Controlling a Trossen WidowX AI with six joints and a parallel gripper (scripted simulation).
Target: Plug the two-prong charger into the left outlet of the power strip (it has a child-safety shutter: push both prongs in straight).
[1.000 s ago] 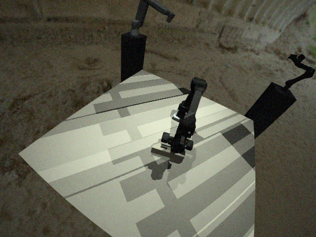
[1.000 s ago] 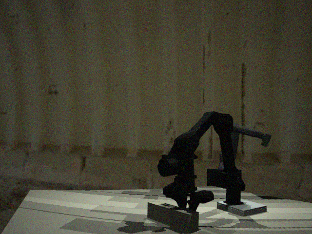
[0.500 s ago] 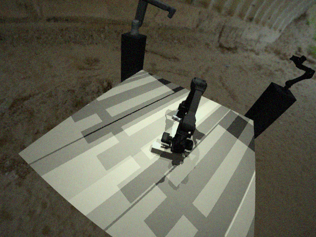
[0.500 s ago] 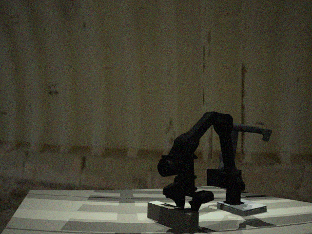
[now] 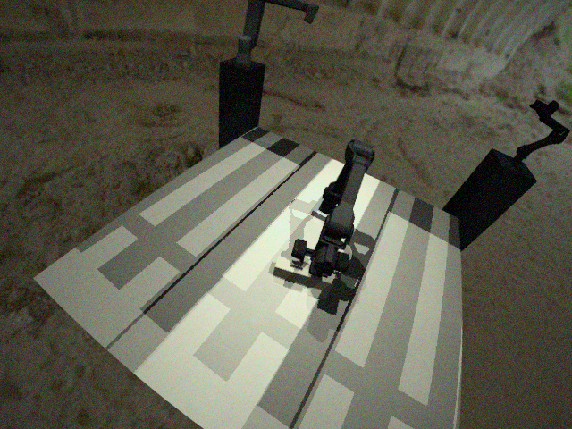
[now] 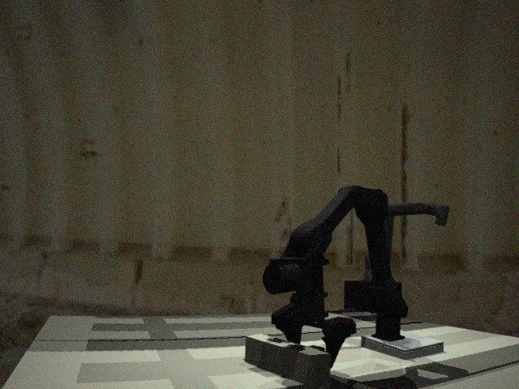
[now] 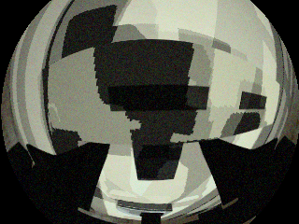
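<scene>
The power strip [image 5: 283,264] [image 6: 268,353] [image 7: 75,105] is a long pale box on the table, with dark rectangles on its top. My gripper [image 5: 322,260] [image 6: 314,348] [image 7: 155,140] is open and points down at the strip's side towards my base. In the exterior view its fingertips are partly hidden behind the strip. A dark block, apparently the charger [image 7: 156,169], sits between the spread fingers in the wrist view, against the strip's base-facing edge. It seems clear of both fingers. Its prongs and the outlets are not visible, so I cannot tell how deep it sits.
The patterned table [image 5: 231,369] [image 6: 121,372] has patches of hard shadow. My base plate [image 6: 431,348] [image 7: 145,206] stands behind the gripper. Two other arms stand on dark pedestals [image 5: 239,96] [image 5: 489,189] beyond the table's edge.
</scene>
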